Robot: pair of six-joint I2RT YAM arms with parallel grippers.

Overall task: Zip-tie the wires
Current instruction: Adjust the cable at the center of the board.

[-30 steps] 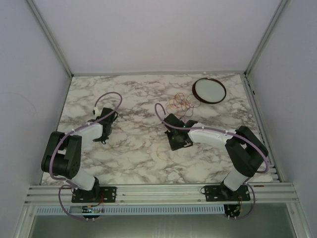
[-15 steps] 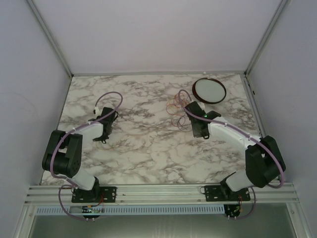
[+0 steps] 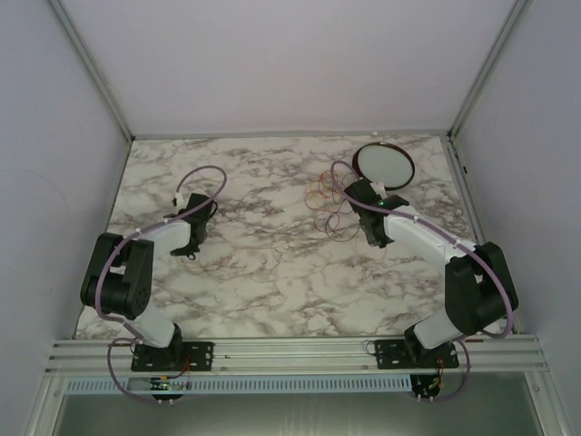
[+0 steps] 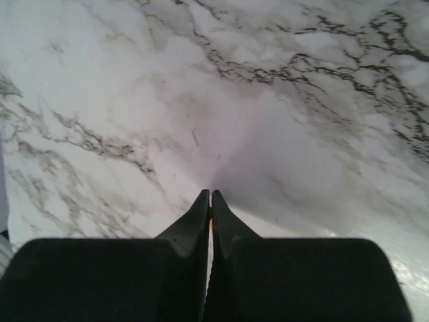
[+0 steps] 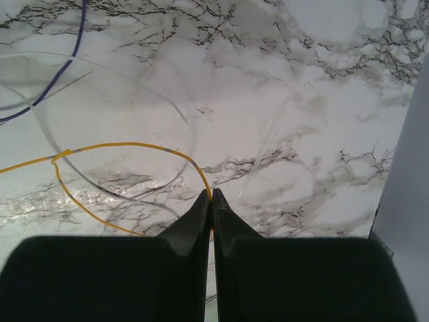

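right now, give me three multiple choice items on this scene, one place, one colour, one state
1. Where is the round dish? A) far right of the table, beyond the wires B) near left corner C) between the arm bases
2. What colour is the wire reaching the right hand's tips? A) green B) yellow C) pink
3. How is the left hand? A) wide open B) shut on a wire C) shut, empty

1 A, the top view shows it there; 2 B, a yellow strand meets the tips; 3 B, its fingers meet on a thin wire.
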